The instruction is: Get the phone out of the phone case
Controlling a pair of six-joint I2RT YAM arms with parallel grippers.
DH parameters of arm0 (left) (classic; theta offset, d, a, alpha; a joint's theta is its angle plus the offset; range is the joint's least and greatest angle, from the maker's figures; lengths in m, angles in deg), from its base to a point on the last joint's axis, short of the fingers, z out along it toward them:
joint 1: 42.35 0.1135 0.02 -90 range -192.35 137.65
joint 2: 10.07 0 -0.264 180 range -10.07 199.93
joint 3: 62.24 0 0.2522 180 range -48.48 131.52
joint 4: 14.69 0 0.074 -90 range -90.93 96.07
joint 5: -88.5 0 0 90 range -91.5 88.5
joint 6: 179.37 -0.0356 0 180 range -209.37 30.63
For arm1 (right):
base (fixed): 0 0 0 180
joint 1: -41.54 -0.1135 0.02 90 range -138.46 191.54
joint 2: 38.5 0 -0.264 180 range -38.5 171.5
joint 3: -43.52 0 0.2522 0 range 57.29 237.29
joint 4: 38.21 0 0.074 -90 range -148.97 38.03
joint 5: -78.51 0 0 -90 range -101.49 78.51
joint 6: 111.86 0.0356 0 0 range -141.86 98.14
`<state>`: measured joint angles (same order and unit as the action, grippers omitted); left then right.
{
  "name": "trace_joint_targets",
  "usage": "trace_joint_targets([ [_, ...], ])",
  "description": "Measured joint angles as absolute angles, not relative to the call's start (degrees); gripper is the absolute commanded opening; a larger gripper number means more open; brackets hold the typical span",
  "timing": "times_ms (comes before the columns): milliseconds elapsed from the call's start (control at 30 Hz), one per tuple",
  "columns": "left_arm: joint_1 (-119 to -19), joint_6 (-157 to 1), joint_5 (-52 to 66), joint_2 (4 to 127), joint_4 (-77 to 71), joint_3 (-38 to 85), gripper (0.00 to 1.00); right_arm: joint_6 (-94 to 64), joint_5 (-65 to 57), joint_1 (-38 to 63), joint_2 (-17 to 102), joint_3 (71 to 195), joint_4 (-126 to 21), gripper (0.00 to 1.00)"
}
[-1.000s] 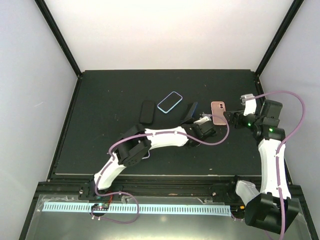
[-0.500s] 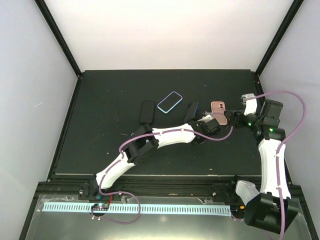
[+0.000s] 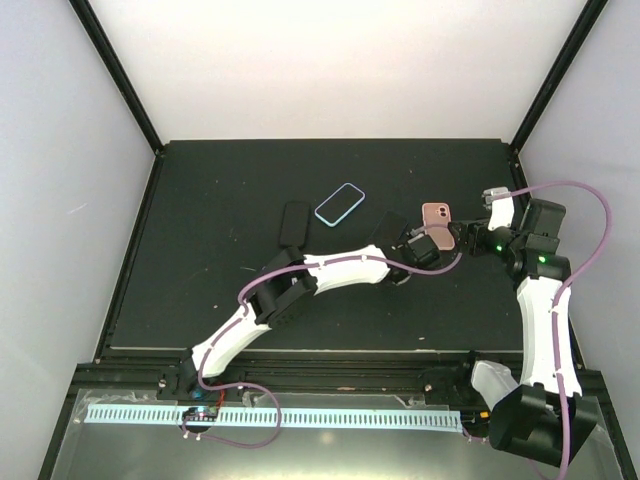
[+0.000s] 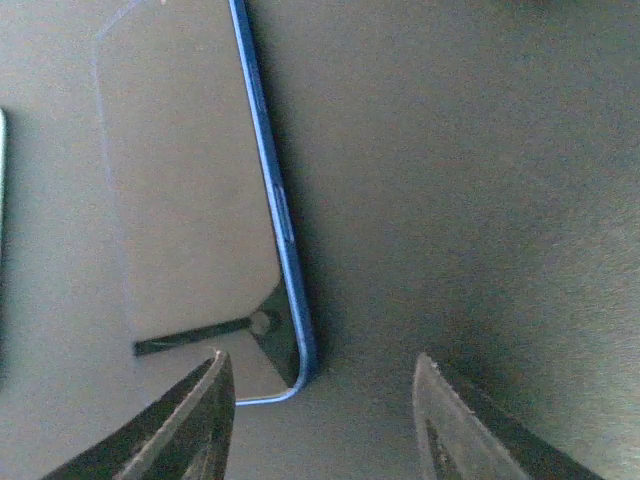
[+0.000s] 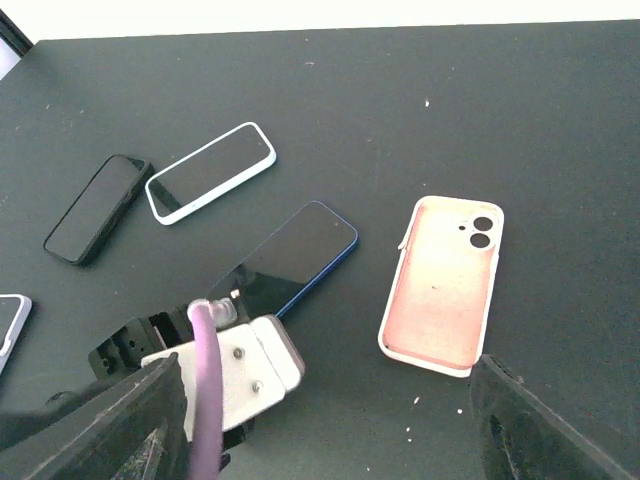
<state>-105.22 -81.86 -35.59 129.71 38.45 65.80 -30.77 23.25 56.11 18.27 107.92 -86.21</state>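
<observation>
- My left jaws stand apart, holding nothing — the blue-edged phone (image 4: 190,200) lies flat on the desk (image 3: 220,200) just beyond them.
- My right jaws gape wide, empty, near the pink case (image 5: 445,285) — it lies hollow, apart from the phone.

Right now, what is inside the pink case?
Nothing: the pink case lies open side up, showing only its bare lining and two camera holes. The blue phone lies apart, beside it. Anything beneath the case is hidden.
</observation>
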Motion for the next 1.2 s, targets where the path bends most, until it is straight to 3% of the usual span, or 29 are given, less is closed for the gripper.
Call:
trace_joint_targets([
  [133, -103.38, -79.92, -28.51, 127.07, 36.96, 62.83, 0.76, -30.72, 23.49, 56.15, 17.73, 107.92, -86.23, 0.78],
  [233, -101.3, -79.04, -23.72, 119.84, 34.14, 54.74, 0.97, -30.92, 24.72, 56.17, 17.57, 108.16, -86.73, 0.81],
  [267, -100.02, -79.22, -23.2, 118.48, 34.01, 53.71, 0.99, -30.96, 25.22, 56.26, 17.57, 108.4, -87.43, 0.81],
  [433, -92.93, -78.8, -18.02, 109.91, 31.17, 49.19, 0.99, -30.7, 31.84, 56.37, 17.71, 110.52, -90.93, 0.82],
  [633, -84.78, -78.6, -14.89, 108.86, 29.68, 49.19, 0.99, -30.66, 35.65, 56.37, 14.58, 104.7, -90.69, 0.87],
  [1200, -74.75, -78.84, -7.77, 124.29, 31.78, 59.4, 0.99, -31.82, 34.95, 56.37, 15.08, 103.66, -90.12, 0.88],
])
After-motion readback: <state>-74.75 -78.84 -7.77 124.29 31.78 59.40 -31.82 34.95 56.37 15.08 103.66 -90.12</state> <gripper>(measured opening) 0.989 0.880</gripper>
